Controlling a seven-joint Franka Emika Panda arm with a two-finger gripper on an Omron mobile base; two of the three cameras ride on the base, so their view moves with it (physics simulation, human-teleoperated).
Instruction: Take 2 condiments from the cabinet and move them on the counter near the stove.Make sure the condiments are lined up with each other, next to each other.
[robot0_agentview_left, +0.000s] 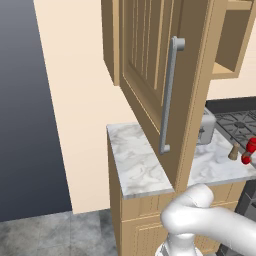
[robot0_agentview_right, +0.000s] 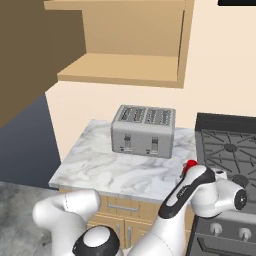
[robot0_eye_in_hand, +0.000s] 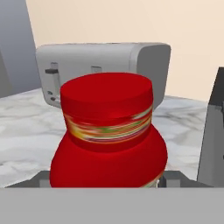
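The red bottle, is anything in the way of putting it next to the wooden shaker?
Nothing visible is. The red bottle sits between the gripper's fingers. In the left base view it hangs right beside the wooden shaker on the counter. The toaster stands further back, out of the way.

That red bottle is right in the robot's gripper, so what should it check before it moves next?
1. Red bottle sits between the gripper fingers: ok, it sits close in front of the hand camera.
2. Grip is firm: cannot tell, the finger pads are hidden.
3. Wooden shaker already on the counter: ok, standing upright near the stove.
4. Bottle is next to the shaker: ok in the left base view, just to its right.
5. Bottle is resting on the counter: cannot tell.
6. Toaster is out of the way: ok, it stands further back.
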